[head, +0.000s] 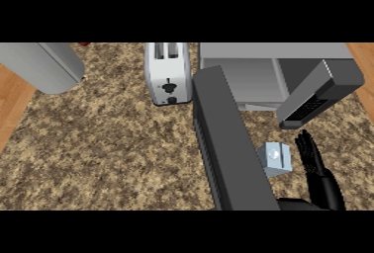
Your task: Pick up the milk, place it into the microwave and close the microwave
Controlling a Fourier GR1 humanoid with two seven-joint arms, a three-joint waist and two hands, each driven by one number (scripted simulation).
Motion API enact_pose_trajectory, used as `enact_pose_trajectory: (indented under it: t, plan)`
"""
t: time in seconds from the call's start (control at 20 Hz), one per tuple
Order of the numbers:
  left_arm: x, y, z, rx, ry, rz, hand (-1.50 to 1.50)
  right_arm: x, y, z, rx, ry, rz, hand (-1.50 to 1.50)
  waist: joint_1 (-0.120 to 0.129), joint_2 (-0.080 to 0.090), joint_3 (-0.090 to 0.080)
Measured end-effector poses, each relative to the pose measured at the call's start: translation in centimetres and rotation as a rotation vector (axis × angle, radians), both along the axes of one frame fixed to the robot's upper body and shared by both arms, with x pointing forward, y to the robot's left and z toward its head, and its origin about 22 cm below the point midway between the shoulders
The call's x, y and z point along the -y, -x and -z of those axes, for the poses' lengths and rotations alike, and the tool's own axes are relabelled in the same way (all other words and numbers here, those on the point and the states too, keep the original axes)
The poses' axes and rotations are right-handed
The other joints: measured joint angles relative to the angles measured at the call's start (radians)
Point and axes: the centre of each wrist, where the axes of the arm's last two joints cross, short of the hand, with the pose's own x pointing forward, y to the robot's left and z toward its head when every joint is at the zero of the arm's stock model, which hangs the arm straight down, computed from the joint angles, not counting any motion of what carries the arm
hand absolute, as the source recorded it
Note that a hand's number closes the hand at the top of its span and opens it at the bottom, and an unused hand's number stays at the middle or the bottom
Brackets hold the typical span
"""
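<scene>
Head view, looking steeply down at a speckled brown granite counter point(110, 148). The microwave point(274, 74) sits at the top right, and its dark door point(226, 148) is swung wide open, sticking out toward the bottom edge like a long slab. The cavity behind it looks bare from here, grey walls and floor.

The milk point(275, 159), a small pale blue-grey carton, stands on the counter just right of the open door, out in front of the microwave and not inside it. It seems to be upright, though from this angle I can't swear to it.

The right hand point(312, 160) comes up from the bottom right, fingers straight and pointing up the frame, right beside the carton's right side. Very close, maybe brushing it, but nothing is curled round it, so it's holding nothing.

The left hand doesn't show anywhere.

Other stuff: a silver toaster point(168, 71) just left of the microwave, a big grey cylinder-ish thing point(44, 64) at the top left corner, and wood floor point(11, 106) past the counter's left edge.
</scene>
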Motion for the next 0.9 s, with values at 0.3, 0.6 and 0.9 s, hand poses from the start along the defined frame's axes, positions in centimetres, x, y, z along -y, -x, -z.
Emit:
enact_pose_trajectory:
  t: [0.3,0.6,0.9]
  plan:
    - [0.0,0.1,0.2,0.007,0.004,0.001,-1.50,-0.3,-0.9,2.4,-0.009,0.023,-0.010,-1.50,0.001,0.000,0.000]
    - [-0.3,0.7,0.4,-0.003,0.002,-0.005,-1.50,0.5,-2.3,5.1,-0.010,0.045,0.009,-1.50,0.003,0.001,0.000]
    - [-0.8,1.0,0.2,-0.009,-0.005,-0.007,-1.50,0.6,-3.4,7.0,-0.017,0.068,-0.002,1.50,0.004,0.001,0.000]
